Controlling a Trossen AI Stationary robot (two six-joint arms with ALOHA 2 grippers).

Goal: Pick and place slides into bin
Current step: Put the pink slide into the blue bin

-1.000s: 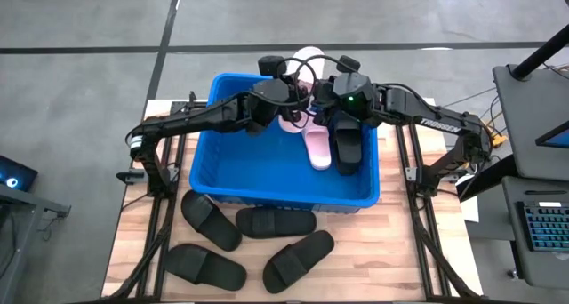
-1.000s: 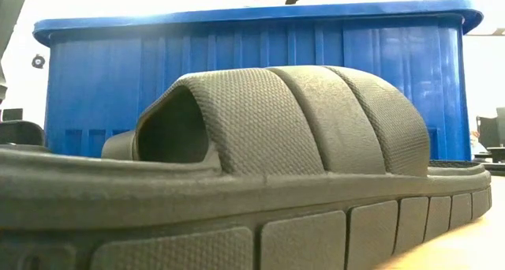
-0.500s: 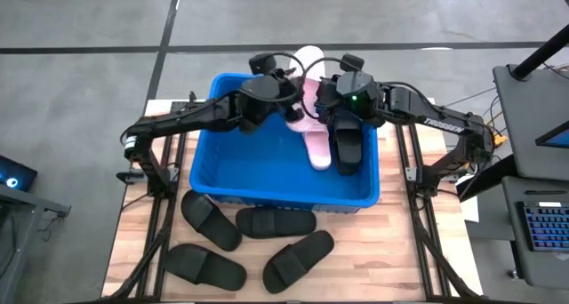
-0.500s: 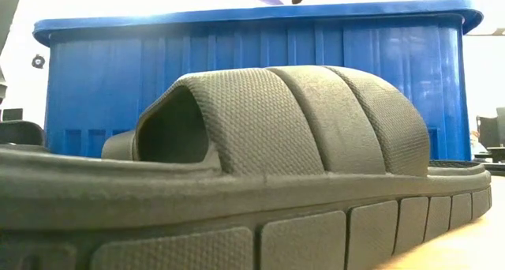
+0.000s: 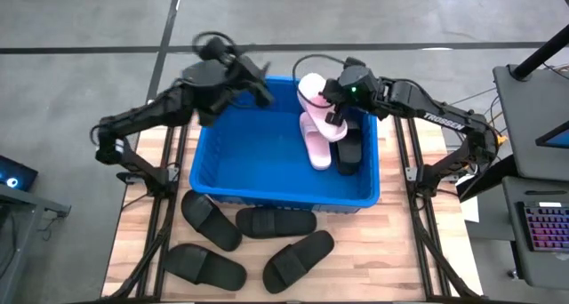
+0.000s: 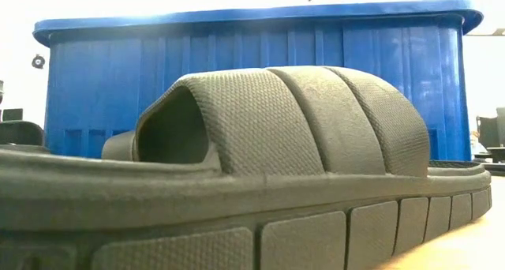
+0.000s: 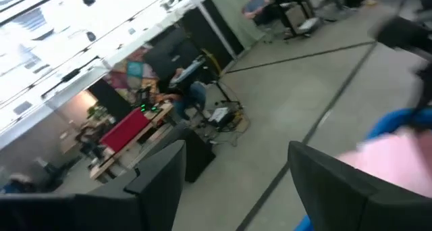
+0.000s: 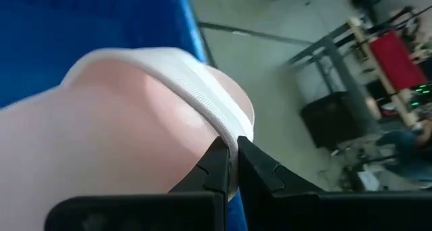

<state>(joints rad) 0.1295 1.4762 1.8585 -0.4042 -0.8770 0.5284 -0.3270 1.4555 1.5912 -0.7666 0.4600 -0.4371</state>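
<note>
Blurred dark left gripper (image 5: 253, 80) over the blue bin's (image 5: 240, 175) far-left corner, fingers spread with nothing between, pink slide (image 5: 313, 98) at the far rim, tilted, long axis running front to back, strap pinched by the right gripper (image 8: 231, 165), both its ends in view.

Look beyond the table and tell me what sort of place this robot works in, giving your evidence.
Probably an open workshop or lab hall: a bare grey concrete floor with marked lines, benches crowded with equipment in the left wrist view, and a keyboard at a workstation beside the table.
</note>
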